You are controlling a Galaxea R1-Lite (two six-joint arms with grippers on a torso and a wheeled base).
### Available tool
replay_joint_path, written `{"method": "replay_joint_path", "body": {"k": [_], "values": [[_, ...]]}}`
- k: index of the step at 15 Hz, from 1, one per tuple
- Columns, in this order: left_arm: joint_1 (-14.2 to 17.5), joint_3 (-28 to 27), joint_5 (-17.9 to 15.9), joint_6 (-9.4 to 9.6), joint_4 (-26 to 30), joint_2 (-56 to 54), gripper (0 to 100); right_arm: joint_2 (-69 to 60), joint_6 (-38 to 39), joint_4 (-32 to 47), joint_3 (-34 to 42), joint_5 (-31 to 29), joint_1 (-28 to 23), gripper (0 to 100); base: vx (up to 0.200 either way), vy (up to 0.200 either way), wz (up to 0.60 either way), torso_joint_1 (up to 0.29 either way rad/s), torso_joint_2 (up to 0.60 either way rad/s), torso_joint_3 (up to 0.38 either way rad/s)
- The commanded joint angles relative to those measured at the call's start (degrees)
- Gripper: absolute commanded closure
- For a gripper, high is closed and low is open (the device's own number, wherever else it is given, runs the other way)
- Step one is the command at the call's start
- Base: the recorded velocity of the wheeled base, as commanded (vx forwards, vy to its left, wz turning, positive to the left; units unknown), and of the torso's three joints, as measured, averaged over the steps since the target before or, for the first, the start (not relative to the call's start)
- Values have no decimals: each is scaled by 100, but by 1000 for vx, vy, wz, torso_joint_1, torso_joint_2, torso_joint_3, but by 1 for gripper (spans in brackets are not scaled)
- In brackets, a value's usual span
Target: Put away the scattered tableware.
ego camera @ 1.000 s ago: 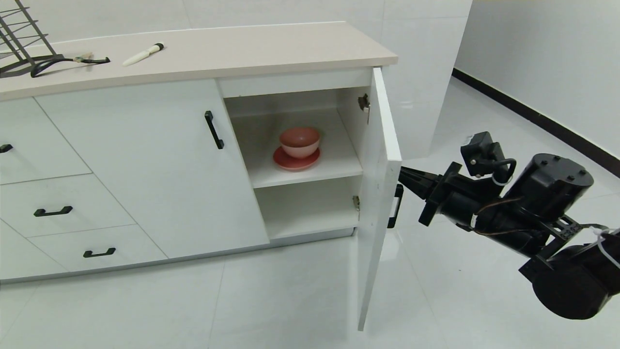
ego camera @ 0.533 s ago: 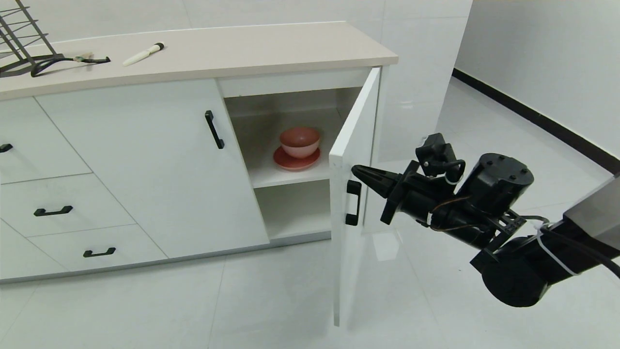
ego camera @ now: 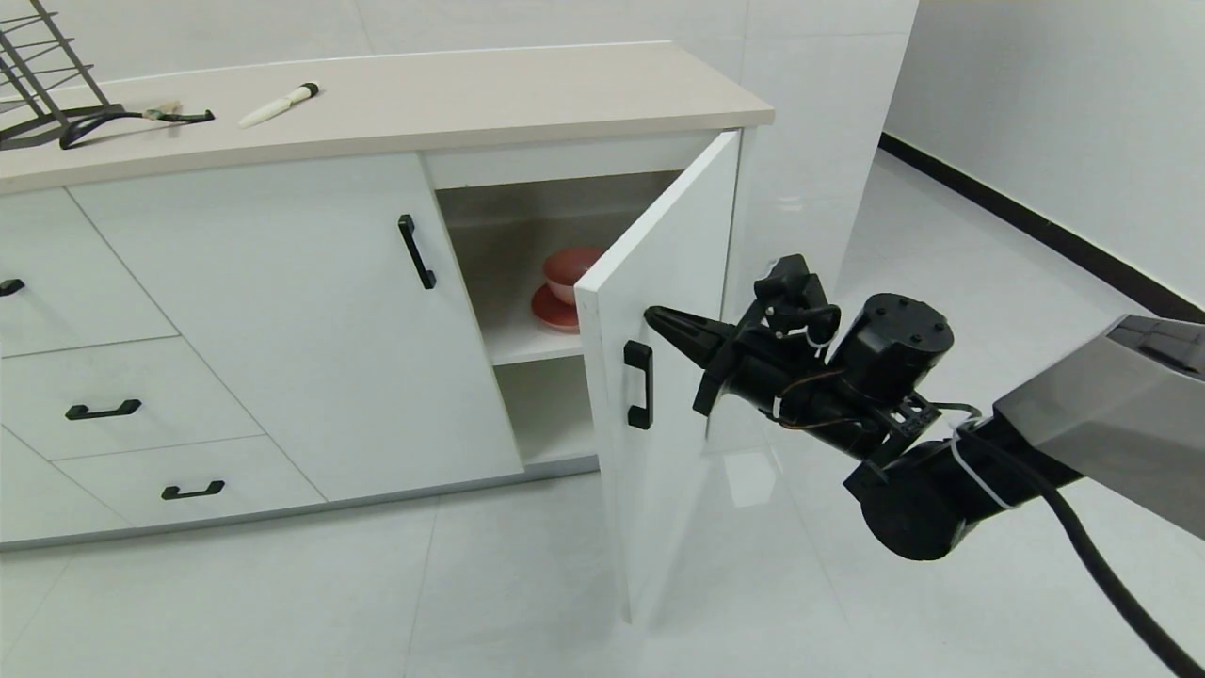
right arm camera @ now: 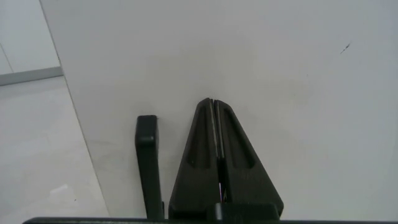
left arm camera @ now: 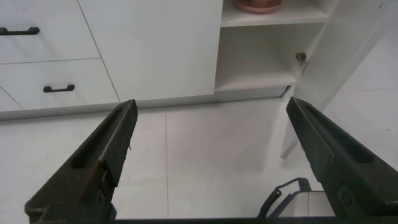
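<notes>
A red bowl (ego camera: 576, 264) sits on a red plate (ego camera: 549, 311) on the upper shelf of the open cupboard, half hidden by the white door (ego camera: 664, 235). The plate's rim (left arm camera: 257, 6) also peeks into the left wrist view. My right gripper (ego camera: 651, 315) is shut, its tip (right arm camera: 214, 104) pressed on the door's outer face beside the black handle (ego camera: 638, 384) (right arm camera: 147, 162). My left gripper (left arm camera: 211, 104) hangs open over the floor in front of the cabinet, with nothing in it. A white-handled knife (ego camera: 280, 104) lies on the countertop (ego camera: 527, 89).
A black wire dish rack (ego camera: 42, 85) stands at the counter's far left, with a black utensil (ego camera: 141, 118) beside it. Drawers with black pulls (ego camera: 104, 410) and a shut door (ego camera: 282, 320) fill the cabinet's left part. White tiled floor (ego camera: 471, 603) lies open in front.
The right gripper moved left against the door, and the door swung from wide open to about half shut, now covering part of the bowl and plate.
</notes>
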Motion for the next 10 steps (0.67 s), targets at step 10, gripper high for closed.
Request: {"method": "replay_joint_path", "body": {"k": [10], "values": [[5,1,10,-2,-4,0,0,1928,-28,14,-2784,1,358,100,0,0,0,0,0,0]]}}
